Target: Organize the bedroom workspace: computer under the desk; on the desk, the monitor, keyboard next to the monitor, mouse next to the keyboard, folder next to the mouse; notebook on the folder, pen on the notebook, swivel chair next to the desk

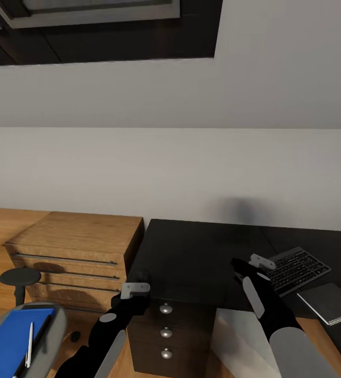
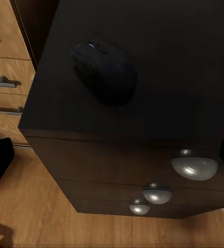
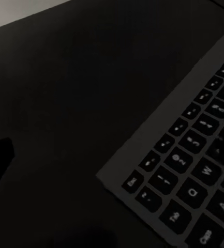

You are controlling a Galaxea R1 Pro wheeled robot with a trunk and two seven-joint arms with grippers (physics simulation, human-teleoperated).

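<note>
Rounded matte black mouse (image 2: 105,70) on glossy black counter (image 1: 202,257); keyboard (image 3: 187,168) keys read Esc, Tab; pincer states can't be told

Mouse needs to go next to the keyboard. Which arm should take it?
Left. The left gripper hangs right over the mouse at the near-left corner of the dark top, above the knobs. The right gripper sits by the keyboard, farther off.
</note>
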